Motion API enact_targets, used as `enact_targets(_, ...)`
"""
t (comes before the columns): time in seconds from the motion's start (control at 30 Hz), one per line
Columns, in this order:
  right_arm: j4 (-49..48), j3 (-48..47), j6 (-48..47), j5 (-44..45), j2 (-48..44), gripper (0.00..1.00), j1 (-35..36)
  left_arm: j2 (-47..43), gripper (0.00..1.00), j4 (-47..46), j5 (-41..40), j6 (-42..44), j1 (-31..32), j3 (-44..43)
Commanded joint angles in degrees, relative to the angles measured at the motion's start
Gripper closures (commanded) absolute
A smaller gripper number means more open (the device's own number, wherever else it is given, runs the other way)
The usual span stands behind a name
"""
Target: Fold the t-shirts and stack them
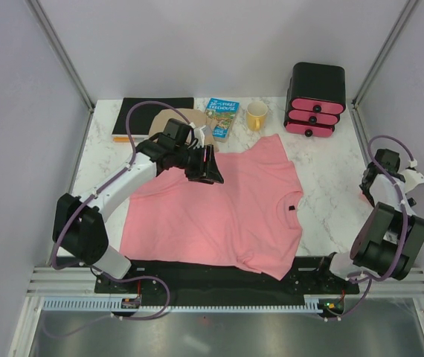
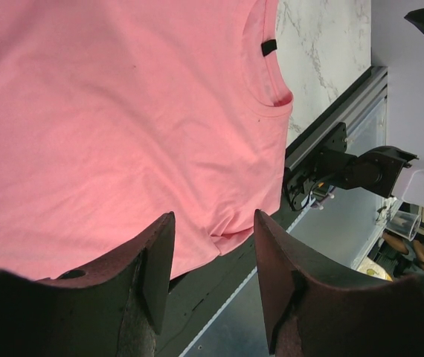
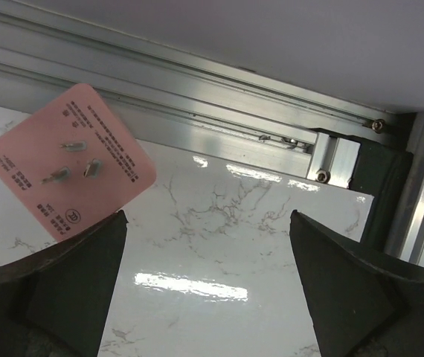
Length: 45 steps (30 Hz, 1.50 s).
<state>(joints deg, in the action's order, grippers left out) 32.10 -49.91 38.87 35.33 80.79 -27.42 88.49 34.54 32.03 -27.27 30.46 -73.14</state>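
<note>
T-shirt (image 1: pixel 219 212), salmon-pink, short-sleeved soft cloth, lies spread on white marble table (image 1: pixel 331 186); left gripper (image 2: pixel 213 223) hovers over it, jaws apart, empty; right gripper (image 3: pixel 208 223) gapes wide, empty too.

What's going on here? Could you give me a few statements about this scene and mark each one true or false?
1. The salmon-pink t-shirt lies spread out, unfolded. True.
2. The left tool is clamped on the shirt. False: its jaws are open above it, holding nothing.
3. The yellow mug stands next to the blue book. True.
4. The right tool hangs over the shirt. False: it is open over the bare marble table.
5. The black drawer box sits on the shirt. False: it stands apart, at the far right corner.
</note>
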Motion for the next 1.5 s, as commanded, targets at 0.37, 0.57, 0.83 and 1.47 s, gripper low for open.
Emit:
enact_targets(0.37, -9.5, -0.71, -7.14, -10.36, 3.84, 0.02, -0.62, 1.07, 0.46, 0.7, 0.93, 1.51, 0.3, -3.06)
enact_targets(0.57, -10.39, -2.38, -8.02, -15.38, 7.71, 0.02, -0.09, 1.86, 0.46, 0.79, 1.19, 1.25, 0.83, -3.85)
enact_targets(0.83, -12.06, -1.59, -8.11, -11.26, 7.79, 0.02, 2.63, 2.57, 0.46, 0.79, 1.02, 1.08, 1.62, -4.55)
enact_targets(1.47, -12.23, -5.02, -7.41, -5.98, 10.61, 0.02, 3.69, 2.92, 0.47, 1.23, 0.4, 1.43, 2.15, -3.41)
